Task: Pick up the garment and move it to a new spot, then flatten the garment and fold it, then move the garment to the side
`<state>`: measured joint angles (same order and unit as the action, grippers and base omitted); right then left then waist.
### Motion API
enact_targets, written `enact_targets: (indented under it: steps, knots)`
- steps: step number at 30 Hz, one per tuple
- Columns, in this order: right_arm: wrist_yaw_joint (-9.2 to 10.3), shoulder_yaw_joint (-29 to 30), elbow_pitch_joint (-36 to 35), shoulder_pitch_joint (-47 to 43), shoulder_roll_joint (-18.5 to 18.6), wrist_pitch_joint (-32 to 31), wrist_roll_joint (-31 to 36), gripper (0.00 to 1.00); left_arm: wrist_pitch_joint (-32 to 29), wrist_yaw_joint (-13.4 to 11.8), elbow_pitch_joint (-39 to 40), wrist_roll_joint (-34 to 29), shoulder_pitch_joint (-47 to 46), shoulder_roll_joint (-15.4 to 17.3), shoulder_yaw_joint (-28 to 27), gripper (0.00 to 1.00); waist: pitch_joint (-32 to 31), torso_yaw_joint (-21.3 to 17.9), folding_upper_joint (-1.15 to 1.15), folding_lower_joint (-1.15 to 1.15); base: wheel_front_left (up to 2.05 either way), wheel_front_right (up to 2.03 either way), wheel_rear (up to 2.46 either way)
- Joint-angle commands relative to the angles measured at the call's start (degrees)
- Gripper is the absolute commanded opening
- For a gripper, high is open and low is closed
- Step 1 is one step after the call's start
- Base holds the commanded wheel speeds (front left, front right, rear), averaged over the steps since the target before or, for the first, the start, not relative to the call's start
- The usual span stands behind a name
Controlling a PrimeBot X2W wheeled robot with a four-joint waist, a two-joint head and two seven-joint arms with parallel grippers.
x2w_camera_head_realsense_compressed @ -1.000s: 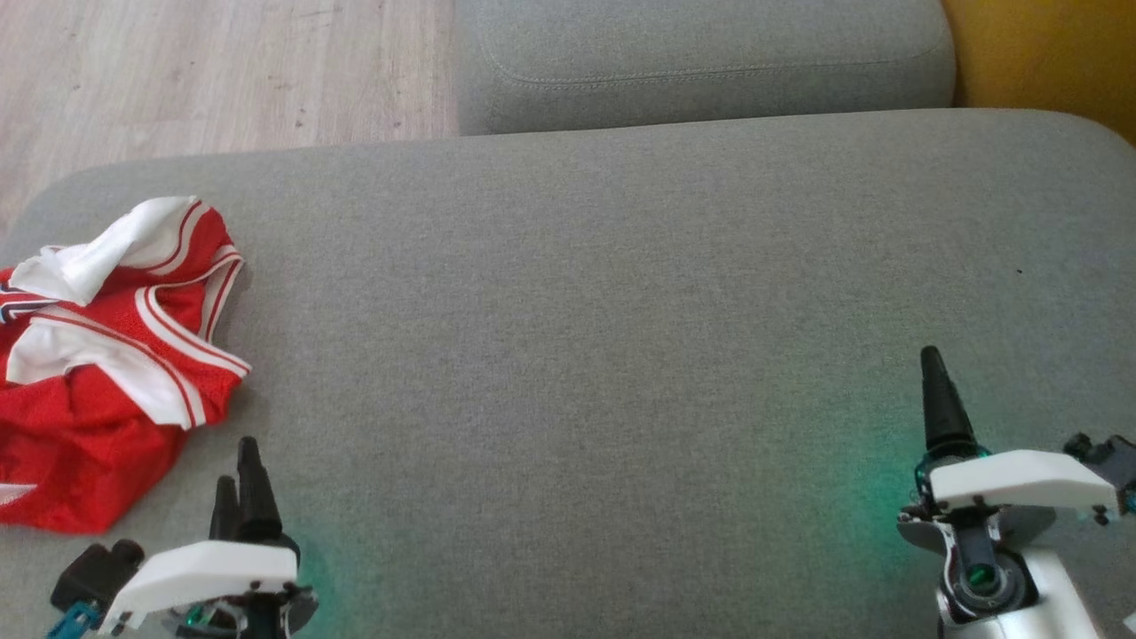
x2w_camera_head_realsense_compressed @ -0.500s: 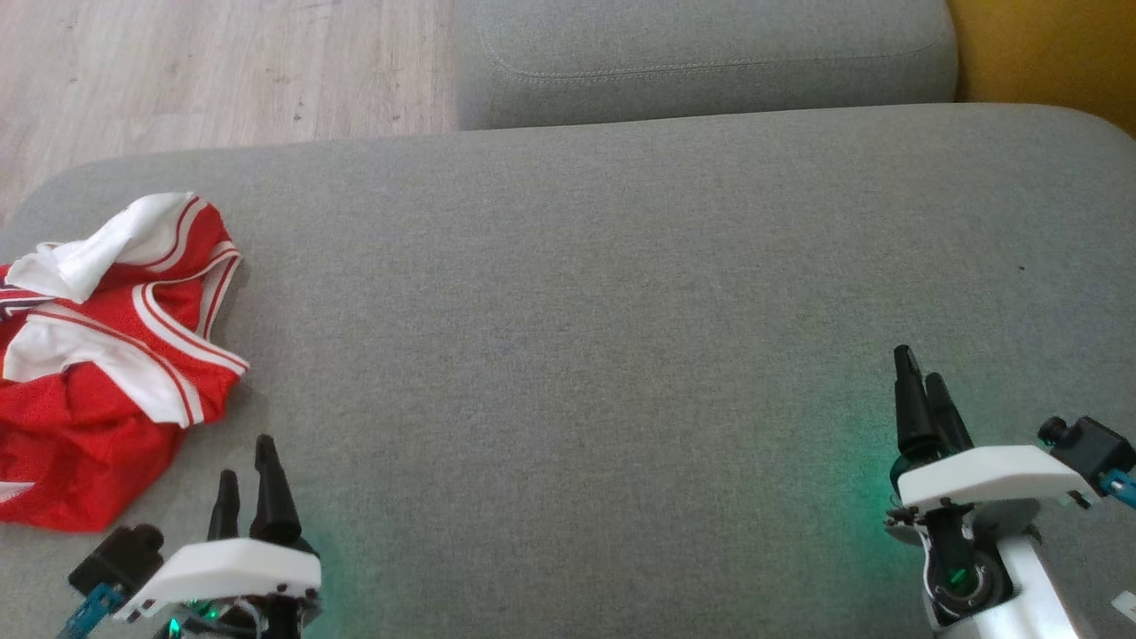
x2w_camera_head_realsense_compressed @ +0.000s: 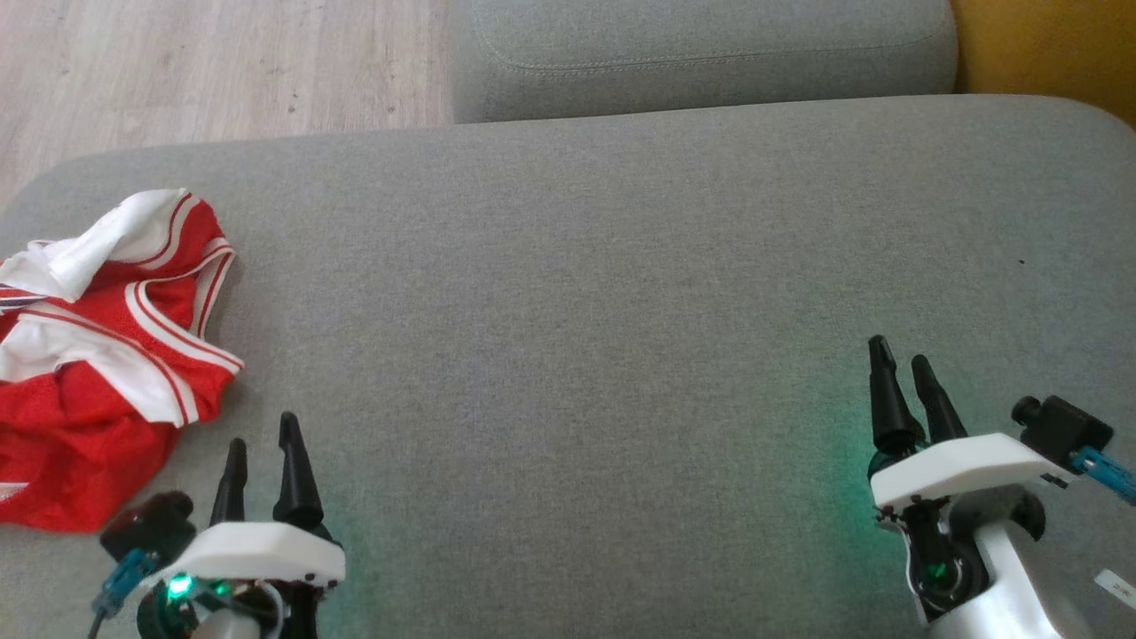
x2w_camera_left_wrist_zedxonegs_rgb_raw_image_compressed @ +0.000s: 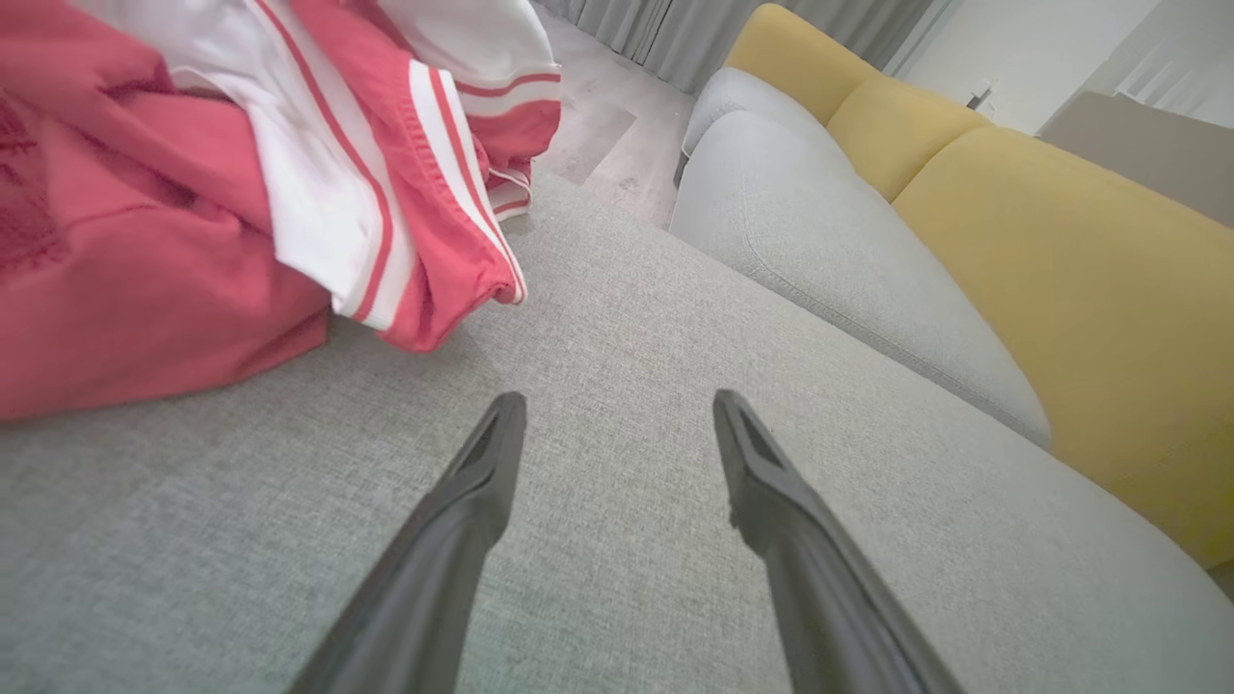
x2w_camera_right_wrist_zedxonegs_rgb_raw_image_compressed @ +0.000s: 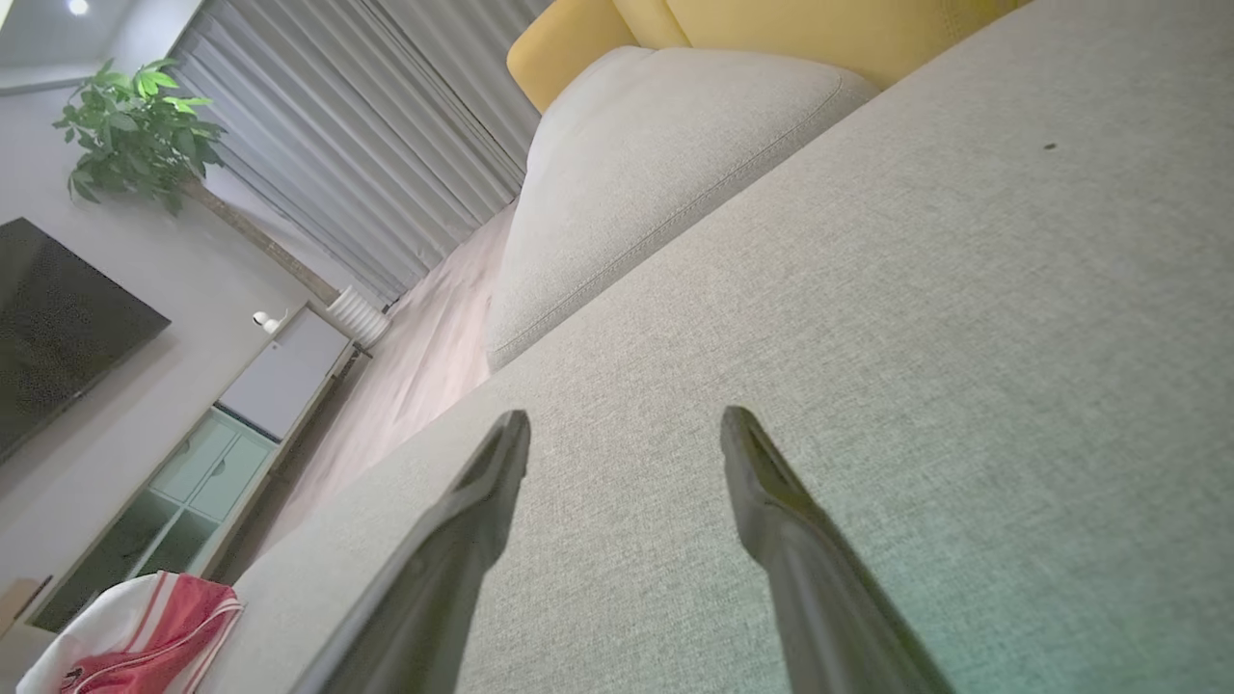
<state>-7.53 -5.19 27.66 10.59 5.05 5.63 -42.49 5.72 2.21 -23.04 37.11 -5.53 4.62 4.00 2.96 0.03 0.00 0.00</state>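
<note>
stage: start, judged, no step done, pick-up, flattening, fold and set-aside all left | garment (x2w_camera_head_realsense_compressed: 98, 373): crumpled heap at left edge of grey cushion (x2w_camera_head_realsense_compressed: 577, 311) | left tool (x2w_camera_head_realsense_compressed: 262, 432): spread wide, empty, near garment | right tool (x2w_camera_head_realsense_compressed: 898, 351): spread wide, empty, well apart

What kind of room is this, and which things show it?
Most likely a home living room: a grey and yellow sofa, a dark television screen on the wall, and a leafy plant beside long curtains.
</note>
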Motion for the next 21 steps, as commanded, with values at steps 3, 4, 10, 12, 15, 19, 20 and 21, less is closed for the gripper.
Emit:
enact_targets:
  steps: [3, 4, 10, 12, 15, 19, 20, 21]
  knots:
    - [0.03, -1.17, -1.15, 3.69, 0.74, 1.45, 3.30, 1.00, 1.28, -0.72, 1.38, -3.06, -2.46, 1.22, -0.26, 1.00, 0.02, -0.01, 0.00, 0.00, 0.00, 0.00, 0.00]
    - [0.03, -1.25, -1.04, 3.66, 0.72, 1.61, 4.07, 1.00, 1.45, -0.87, 1.35, -3.73, -2.40, 1.27, -0.11, 1.00, 0.04, 0.00, 0.00, 0.00, 0.00, 0.00, 0.00]
    - [0.03, -1.42, -0.50, 3.66, 0.61, 2.63, 8.62, 1.00, 2.47, -1.69, 0.79, -7.72, -2.40, 1.62, 0.59, 1.00, 0.15, -0.06, 0.00, 0.00, 0.00, 0.00, 0.00]
    - [0.03, -1.55, -0.37, 3.72, 0.53, 2.96, 10.11, 1.00, 2.80, -1.98, 0.70, -9.02, -2.44, 1.70, 0.75, 1.00, 0.22, -0.13, 0.00, 0.00, 0.00, 0.00, 0.00]
    - [0.03, -1.33, -0.06, 3.81, 0.39, 3.46, 12.15, 1.00, 3.31, -2.47, 0.82, -10.90, -2.47, 1.70, 0.88, 1.00, 0.37, -0.21, 0.00, 0.00, 0.00, 0.00, 0.00]
    - [0.03, -1.28, 0.10, 3.90, 0.36, 4.14, 15.03, 1.00, 3.99, -3.16, 0.74, -13.44, -2.41, 1.68, 0.83, 1.00, 0.55, -0.34, 0.00, 0.00, 0.00, 0.00, 0.00]
    - [0.03, -1.24, 0.09, 3.89, 0.35, 4.31, 15.75, 1.00, 4.17, -3.31, 0.76, -14.10, -2.36, 1.68, 0.83, 1.00, 0.56, -0.36, 0.00, 0.00, 0.00, 0.00, 0.00]
    - [0.03, -1.25, 0.11, 3.86, 0.32, 4.47, 16.47, 1.00, 4.34, -3.47, 0.74, -14.73, -2.27, 1.65, 0.79, 1.00, 0.55, -0.39, 0.00, 0.00, 0.00, 0.00, 0.00]
